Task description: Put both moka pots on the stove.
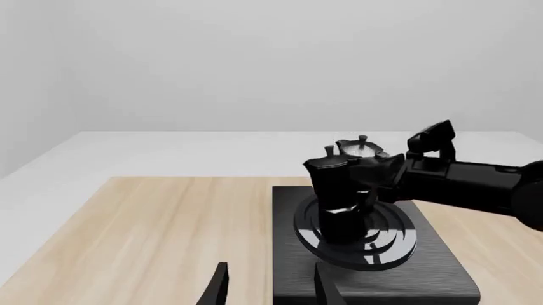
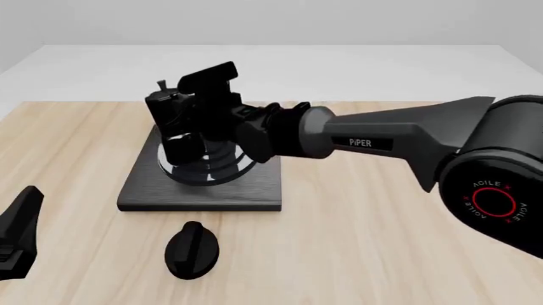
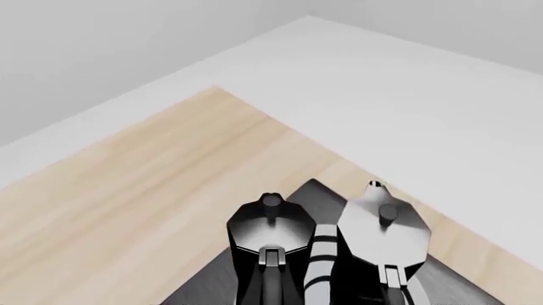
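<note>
Both moka pots stand side by side on the stove (image 2: 200, 190), on its ringed burner (image 1: 357, 236), close together. In the front view the near moka pot (image 2: 175, 127) shows at the burner's left part, while the second moka pot (image 1: 363, 151) is mostly hidden behind the right arm. The right pincer (image 2: 202, 124) reaches across the stove from the right, right at the pots; its wrist view looks down on both lids (image 3: 271, 225) with their handles toward the camera, but whether its jaws grip a pot I cannot tell. The left pincer (image 1: 267, 286) is low over the wooden tabletop (image 2: 365, 241) well to the left of the stove, parted and holding nothing. A black oval knob (image 2: 192, 250) lies on the tabletop just in front of the stove.
</note>
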### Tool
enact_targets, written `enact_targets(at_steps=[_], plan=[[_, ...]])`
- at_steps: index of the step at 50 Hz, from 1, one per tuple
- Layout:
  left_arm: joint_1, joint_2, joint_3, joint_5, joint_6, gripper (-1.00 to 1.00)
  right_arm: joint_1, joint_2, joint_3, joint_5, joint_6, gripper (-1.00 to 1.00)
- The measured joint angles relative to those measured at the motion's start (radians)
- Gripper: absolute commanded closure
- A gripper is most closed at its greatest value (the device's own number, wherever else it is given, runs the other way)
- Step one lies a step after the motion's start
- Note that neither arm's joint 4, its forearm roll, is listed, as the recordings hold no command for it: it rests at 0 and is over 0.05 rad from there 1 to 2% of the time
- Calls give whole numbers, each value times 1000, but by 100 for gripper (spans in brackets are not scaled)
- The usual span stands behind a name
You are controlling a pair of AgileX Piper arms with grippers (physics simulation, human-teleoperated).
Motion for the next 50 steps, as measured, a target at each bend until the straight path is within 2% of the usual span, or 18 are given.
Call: enact_targets(at_steps=[34, 50], plan=[[0, 0, 0, 0, 0, -100, -3, 3, 11, -17, 18, 100], [0, 0, 0, 0, 0, -100, -3, -19, 55, -31, 28, 100]])
